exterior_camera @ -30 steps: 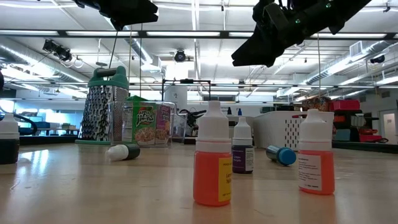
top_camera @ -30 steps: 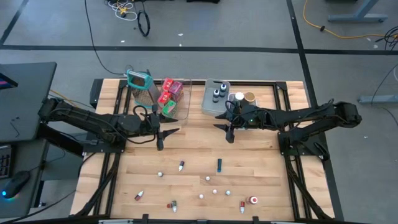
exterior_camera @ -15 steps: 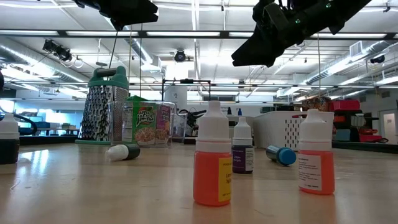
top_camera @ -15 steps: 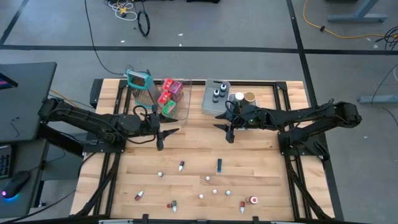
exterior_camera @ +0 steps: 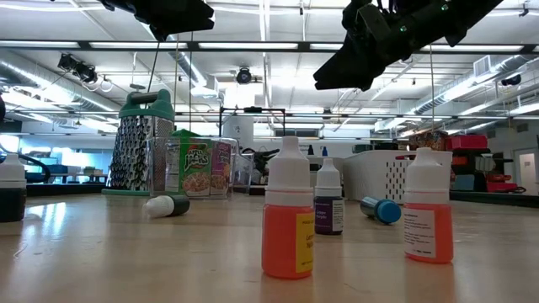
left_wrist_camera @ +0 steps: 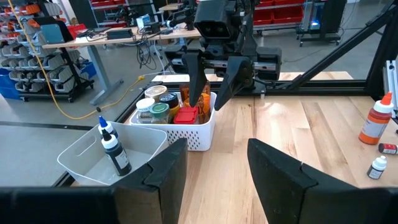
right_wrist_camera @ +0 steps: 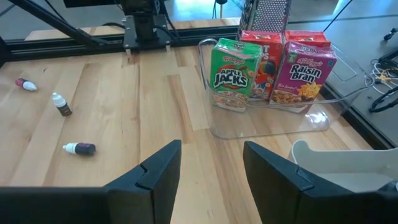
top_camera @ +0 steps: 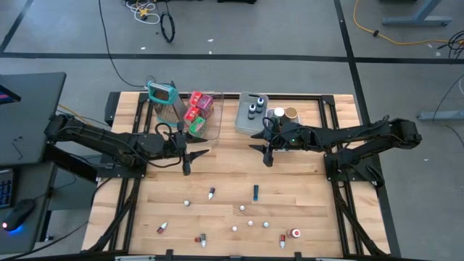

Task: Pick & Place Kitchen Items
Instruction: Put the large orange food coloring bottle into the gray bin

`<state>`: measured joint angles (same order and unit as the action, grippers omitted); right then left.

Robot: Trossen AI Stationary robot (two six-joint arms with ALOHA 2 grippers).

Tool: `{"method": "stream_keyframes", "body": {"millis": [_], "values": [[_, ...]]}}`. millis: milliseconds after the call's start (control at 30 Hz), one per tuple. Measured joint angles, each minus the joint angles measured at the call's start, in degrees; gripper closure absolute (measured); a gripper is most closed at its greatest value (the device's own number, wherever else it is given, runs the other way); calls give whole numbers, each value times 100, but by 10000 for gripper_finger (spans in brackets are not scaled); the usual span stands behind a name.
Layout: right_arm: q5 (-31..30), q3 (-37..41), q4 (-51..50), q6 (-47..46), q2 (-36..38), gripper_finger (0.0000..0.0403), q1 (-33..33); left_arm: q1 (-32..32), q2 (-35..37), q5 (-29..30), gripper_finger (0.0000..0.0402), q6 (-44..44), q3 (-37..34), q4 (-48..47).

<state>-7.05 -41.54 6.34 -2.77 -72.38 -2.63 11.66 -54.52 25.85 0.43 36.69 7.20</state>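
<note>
Both pincers hang released and empty above mid-counter (top_camera: 304, 181), left pincer (top_camera: 190, 155) at nine o'clock, right pincer (top_camera: 262, 149) at three, while the little bottles (top_camera: 212, 193) lie scattered toward six; a careless descent could topple the upright ones.

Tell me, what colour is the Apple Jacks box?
Green Apple Jacks box; right wrist view shows it best.

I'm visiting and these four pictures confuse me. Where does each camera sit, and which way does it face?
High view: overhead, straight down on the table; both arms show.
Low view: at tabletop height, level past an orange bottle; arms hang overhead.
Left wrist view: on the left arm, facing the right end effector above a white basket.
Right wrist view: on the right arm, facing cereal boxes; the low view shares these.
</note>
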Motion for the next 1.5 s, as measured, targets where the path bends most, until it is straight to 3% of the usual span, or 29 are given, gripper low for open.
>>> {"method": "stream_keyframes", "body": {"millis": [633, 900, 1067, 1300, 1500], "values": [[44, 2, -80, 48, 0, 218, 96, -1, 0, 1, 223, 0, 0, -1], [59, 4, 518, 116, 0, 218, 424, -1, 0, 1, 223, 0, 0, 0], [59, 4, 530, -151, 0, 218, 821, -2, 0, 2, 223, 75, 0, 8], [71, 4, 287, -347, 0, 218, 1864, -1, 2, 0, 223, 166, 0, 35], [689, 4, -100, -431, 0, 218, 2559, -2, 2, 0, 223, -50, 0, 37]]}}
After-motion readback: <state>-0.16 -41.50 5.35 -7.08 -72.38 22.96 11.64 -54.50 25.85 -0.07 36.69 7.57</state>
